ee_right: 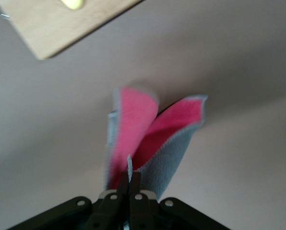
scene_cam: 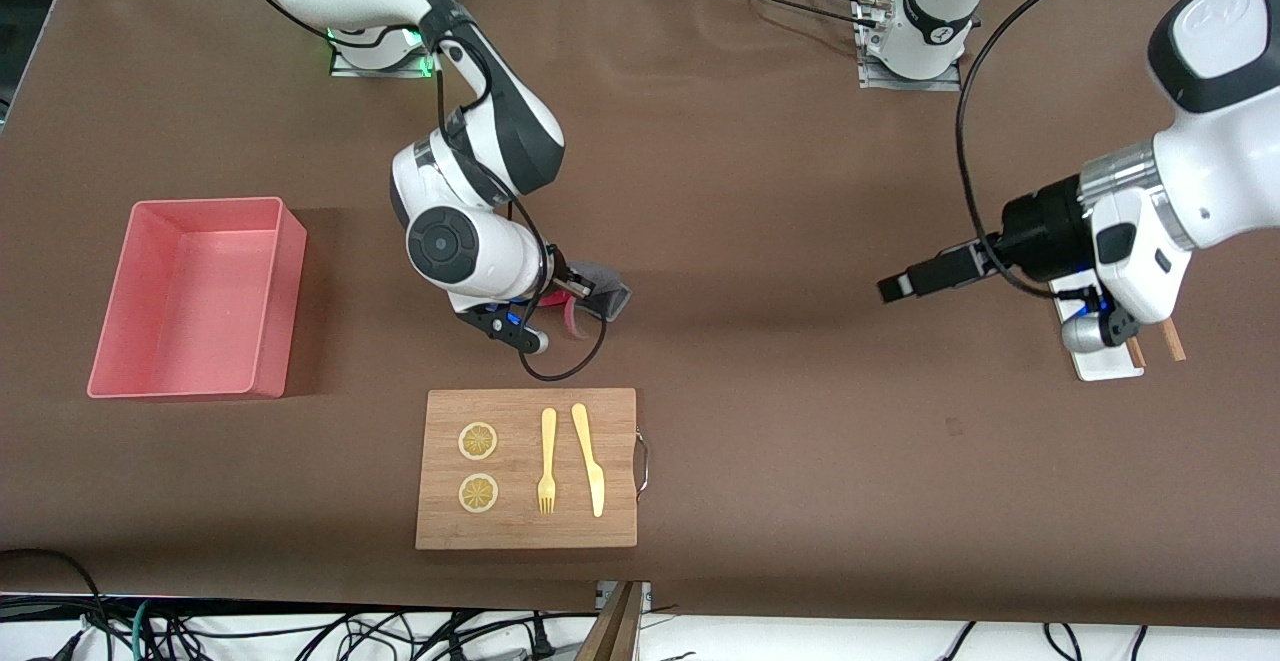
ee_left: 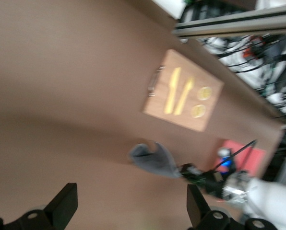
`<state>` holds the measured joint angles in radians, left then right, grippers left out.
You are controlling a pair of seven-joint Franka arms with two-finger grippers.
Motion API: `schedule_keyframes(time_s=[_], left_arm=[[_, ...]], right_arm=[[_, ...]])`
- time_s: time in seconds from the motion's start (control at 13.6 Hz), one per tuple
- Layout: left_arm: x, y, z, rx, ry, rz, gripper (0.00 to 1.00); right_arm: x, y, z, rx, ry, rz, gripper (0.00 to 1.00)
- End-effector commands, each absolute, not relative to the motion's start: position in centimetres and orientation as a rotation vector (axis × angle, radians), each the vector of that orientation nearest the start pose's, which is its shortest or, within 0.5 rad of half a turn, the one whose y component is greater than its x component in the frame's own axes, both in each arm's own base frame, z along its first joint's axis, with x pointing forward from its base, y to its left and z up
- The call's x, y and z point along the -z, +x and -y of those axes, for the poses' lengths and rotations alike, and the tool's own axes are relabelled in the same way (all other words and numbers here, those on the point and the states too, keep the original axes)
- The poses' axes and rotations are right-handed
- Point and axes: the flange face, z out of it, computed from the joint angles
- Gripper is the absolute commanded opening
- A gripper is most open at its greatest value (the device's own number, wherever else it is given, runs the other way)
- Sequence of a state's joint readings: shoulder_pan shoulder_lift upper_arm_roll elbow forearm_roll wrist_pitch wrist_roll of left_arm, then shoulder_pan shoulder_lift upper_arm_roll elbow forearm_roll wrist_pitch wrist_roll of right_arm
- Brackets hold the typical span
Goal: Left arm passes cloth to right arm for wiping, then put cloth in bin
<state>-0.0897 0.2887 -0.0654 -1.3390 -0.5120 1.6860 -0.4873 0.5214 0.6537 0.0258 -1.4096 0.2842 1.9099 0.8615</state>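
Since the wiping falls to my right arm, my right gripper (ee_right: pixel 129 184) pinches the cloth (ee_right: pixel 150 141) tight, hanging above the table (scene_cam: pixel 760 191) near the cutting board (scene_cam: pixel 527 531), while my left gripper (ee_left: pixel 128 211) waits spread wide, the bin (scene_cam: pixel 270 311) unused.

Even, bright overhead light covers the brown table (scene_cam: pixel 760 191) in the front view, which is sharp, with soft shadows beside the bin (scene_cam: pixel 195 296) and under both arms. Both wrist views are softly blurred: the cutting board (ee_left: pixel 184 91) and the cloth (ee_right: pixel 150 139) show smeared edges, with no strong glare
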Motion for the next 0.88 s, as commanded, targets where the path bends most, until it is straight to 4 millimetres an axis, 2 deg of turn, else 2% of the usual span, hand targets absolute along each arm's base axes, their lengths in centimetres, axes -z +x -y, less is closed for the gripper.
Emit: schedule_keyframes(time_s=[0.0,0.15,0.22,0.29,0.59,0.74,0.81], left_arm=[[-58.0,60.7,11.5,0.167,2.805,-0.349,1.00],[-56.9,58.2,10.0,0.185,2.949,-0.331,1.00],[-56.3,57.5,9.3,0.192,2.995,-0.315,1.00],[-56.1,57.4,8.7,0.190,3.023,-0.315,1.00],[-55.5,57.5,7.8,0.186,3.109,-0.314,1.00],[-54.0,57.1,6.5,0.225,3.163,-0.328,1.00],[-53.5,56.4,5.6,0.242,3.177,-0.322,1.00]], right_arm=[[-27.9,60.1,-32.8,-0.501,-2.987,-0.546,0.00],[-25.9,61.3,-27.7,-0.520,-3.030,-0.470,0.00],[-25.5,61.9,-25.1,-0.534,-3.045,-0.417,0.00],[-25.5,62.6,-21.6,-0.574,-3.062,-0.377,0.00],[-26.6,64.8,-9.6,-0.617,-3.100,-0.122,0.00],[-28.0,65.0,-4.6,-0.637,-3.098,-0.029,0.00],[-29.2,65.2,-2.8,-0.639,-3.111,0.027,0.00]])
